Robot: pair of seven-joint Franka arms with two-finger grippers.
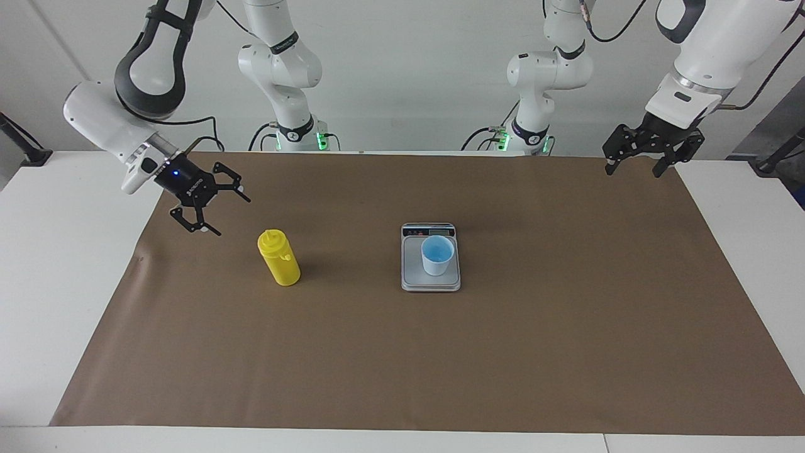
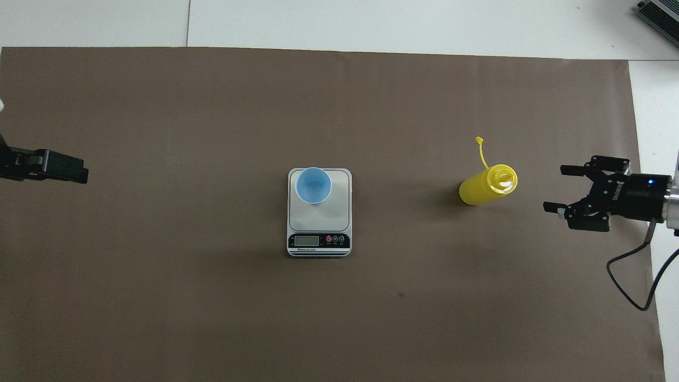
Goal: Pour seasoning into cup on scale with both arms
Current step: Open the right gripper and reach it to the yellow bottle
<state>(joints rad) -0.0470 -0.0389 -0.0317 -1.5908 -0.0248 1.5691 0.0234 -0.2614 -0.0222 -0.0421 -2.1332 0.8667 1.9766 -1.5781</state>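
The yellow seasoning bottle (image 1: 280,258) stands upright on the brown mat, toward the right arm's end of the table; it also shows in the overhead view (image 2: 485,185), with its small cap hanging loose on its tether. The light blue cup (image 1: 437,255) (image 2: 313,185) stands upright on the silver-grey scale (image 1: 431,283) (image 2: 339,212), on the part of the plate farthest from the display. My right gripper (image 1: 227,214) (image 2: 554,188) is open and empty, in the air beside the bottle, apart from it. My left gripper (image 1: 635,168) (image 2: 79,172) is open and empty, raised over the mat's edge at the left arm's end.
A brown mat (image 1: 566,314) covers most of the white table (image 1: 63,283). The scale sits in the middle of the mat, its dark display strip (image 2: 318,241) toward the robots. A black cable (image 2: 631,286) hangs from the right wrist.
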